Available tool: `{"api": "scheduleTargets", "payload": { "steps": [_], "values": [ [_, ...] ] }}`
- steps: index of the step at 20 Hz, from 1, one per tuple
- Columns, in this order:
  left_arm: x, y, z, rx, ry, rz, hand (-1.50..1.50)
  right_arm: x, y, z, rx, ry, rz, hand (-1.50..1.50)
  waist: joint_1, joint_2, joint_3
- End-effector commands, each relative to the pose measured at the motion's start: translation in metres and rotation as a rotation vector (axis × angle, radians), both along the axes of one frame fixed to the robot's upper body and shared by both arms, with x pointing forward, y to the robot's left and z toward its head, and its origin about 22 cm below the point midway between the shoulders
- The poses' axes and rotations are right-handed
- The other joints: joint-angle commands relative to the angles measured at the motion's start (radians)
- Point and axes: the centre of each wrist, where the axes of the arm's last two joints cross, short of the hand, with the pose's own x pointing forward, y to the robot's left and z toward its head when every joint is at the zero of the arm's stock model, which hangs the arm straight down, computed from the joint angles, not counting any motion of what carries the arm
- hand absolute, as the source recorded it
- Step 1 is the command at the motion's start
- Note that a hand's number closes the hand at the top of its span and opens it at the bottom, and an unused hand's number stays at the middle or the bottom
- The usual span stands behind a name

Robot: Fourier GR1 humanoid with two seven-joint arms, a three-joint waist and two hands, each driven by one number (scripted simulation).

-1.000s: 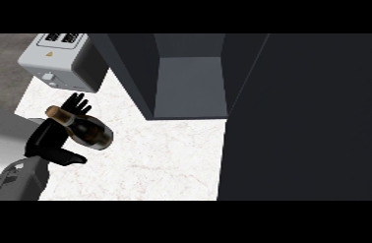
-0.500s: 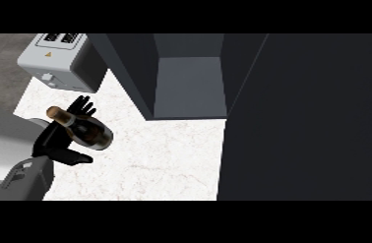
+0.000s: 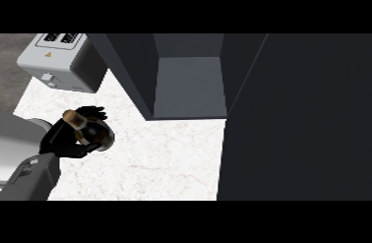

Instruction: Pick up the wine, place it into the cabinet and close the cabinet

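Note:
The wine bottle (image 3: 81, 123) is dark with a brown top and sits at the left of the head view, over the white marble counter (image 3: 160, 158). My left hand (image 3: 62, 142) is shut on it, fingers curled round its body, which is partly hidden. The bottle's neck points up and away from me. The dark grey cabinet (image 3: 189, 84) stands open to the right of the bottle, showing a bare shelf. Its open door (image 3: 298, 119) fills the right side of the view. My right hand does not show.
A silver toaster (image 3: 58, 60) stands at the back left, beside the cabinet's left wall. The counter's left edge runs close to my left forearm (image 3: 33, 175).
My left hand's fingers, spread upward before, have curled round the bottle. The bottle has shifted slightly.

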Motion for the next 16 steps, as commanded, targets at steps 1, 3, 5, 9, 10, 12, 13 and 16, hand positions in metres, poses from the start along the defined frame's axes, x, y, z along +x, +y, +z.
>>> {"api": "scheduleTargets", "payload": {
  "steps": [1,3,5,9,10,12,13,16],
  "values": [
    [0.003,-0.009,-0.002,-0.133,-0.066,-0.139,1.5,-0.019,-0.001,0.009,0.039,-0.022,0.048,-1.5,-0.003,0.001,-0.001],
    [0.0,-0.009,-0.001,-0.099,-0.105,-0.157,1.5,-0.015,0.002,0.001,0.044,-0.029,0.033,-1.5,0.003,0.0,0.0],
    [-0.007,-0.019,-0.011,-0.085,-0.112,-0.165,1.5,-0.022,-0.006,0.006,0.028,-0.014,0.038,-1.5,0.001,-0.001,0.0],
    [-0.037,-0.011,-0.024,-0.004,-0.139,0.048,1.5,-0.028,-0.002,0.012,0.023,-0.018,0.005,-1.5,0.023,-0.007,0.002],
    [-0.027,-0.02,-0.018,-0.007,-0.138,0.137,1.5,-0.037,-0.008,0.013,0.021,-0.016,0.012,-1.5,0.026,-0.013,0.003],
    [-0.053,-0.012,-0.032,0.039,-0.121,0.294,1.5,-0.03,-0.007,0.007,0.013,-0.013,0.001,-1.5,0.031,-0.013,0.004],
    [-0.056,-0.039,-0.035,0.085,-0.179,0.283,1.5,-0.015,-0.007,0.005,0.027,-0.016,-0.006,-1.5,0.04,-0.012,0.004],
    [-0.048,-0.038,-0.019,0.086,-0.226,0.347,1.5,-0.018,-0.003,0.013,0.034,-0.015,0.014,-1.5,0.03,-0.007,0.003]
  ]
}}
